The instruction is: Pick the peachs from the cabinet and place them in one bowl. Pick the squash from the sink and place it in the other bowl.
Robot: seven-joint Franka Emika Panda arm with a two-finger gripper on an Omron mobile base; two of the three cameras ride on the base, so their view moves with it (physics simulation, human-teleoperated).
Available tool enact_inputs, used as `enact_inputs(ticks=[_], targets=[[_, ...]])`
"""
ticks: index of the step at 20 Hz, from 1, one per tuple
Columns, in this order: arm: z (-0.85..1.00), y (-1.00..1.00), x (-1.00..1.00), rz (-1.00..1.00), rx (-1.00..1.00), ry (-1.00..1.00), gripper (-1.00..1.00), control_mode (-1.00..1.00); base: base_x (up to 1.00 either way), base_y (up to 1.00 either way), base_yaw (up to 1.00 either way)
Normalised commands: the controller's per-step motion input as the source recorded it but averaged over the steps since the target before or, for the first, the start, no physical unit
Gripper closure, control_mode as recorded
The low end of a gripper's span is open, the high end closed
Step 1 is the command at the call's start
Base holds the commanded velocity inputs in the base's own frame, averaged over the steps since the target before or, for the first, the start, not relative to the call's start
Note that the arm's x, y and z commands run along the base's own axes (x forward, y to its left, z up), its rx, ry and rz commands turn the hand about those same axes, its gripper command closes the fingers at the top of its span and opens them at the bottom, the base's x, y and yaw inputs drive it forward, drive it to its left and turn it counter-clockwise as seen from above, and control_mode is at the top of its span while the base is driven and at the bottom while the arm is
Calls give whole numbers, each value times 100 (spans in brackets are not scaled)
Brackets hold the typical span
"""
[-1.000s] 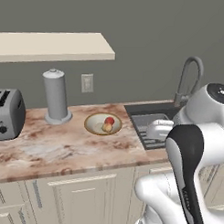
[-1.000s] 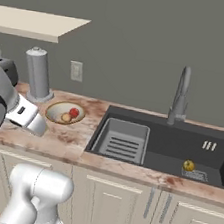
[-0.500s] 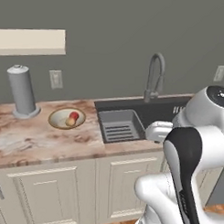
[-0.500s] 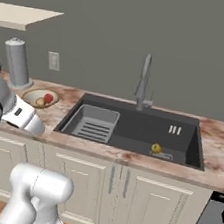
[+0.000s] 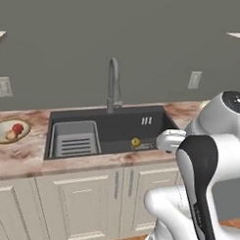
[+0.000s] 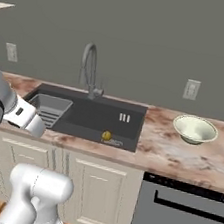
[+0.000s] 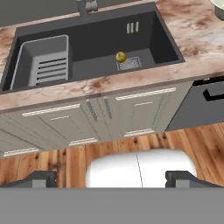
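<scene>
Hand view looks down over the claw (image 7: 111, 177), whose two dark tips stand well apart at the bottom edge with nothing between them, so it is wide open and empty. Far ahead of the claw lies the marble counter (image 7: 131, 83), and sunk in it the dark grey sink (image 7: 96, 43), with the faucet (image 5: 112, 85) at its far side. Ahead and to the left of the claw sits the slotted rack (image 7: 46, 61). Farther left, the bowl (image 5: 4, 132) holds the two peachs (image 5: 14, 130). The other bowl (image 6: 195, 129), pale and empty, rests on the counter well to the right of the sink. The squash (image 7: 120, 56), a small yellow round thing, lies on the sink floor just beside the drain, almost straight ahead of the claw and well apart from it.

Judging by this, the peach step looks done and the squash step is in hand. The next move calls for reaching forward and down into the basin, setting the open tips either side of the squash, then closing.
</scene>
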Motion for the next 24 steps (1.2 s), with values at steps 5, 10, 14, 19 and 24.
enact_inputs(ticks=[5, 10, 14, 19, 24], targets=[[0, 0, 0, 0, 0, 0, -100, 100, 24, -99, 0], [0, 0, 0, 0, 0, 0, -100, 100, 60, -49, 0], [0, 0, 0, 0, 0, 0, -100, 100, 99, 0, 0], [0, 0, 0, 0, 0, 0, -100, 100, 100, 0, 0], [0, 0, 0, 0, 0, 0, -100, 100, 41, -5, 1]])
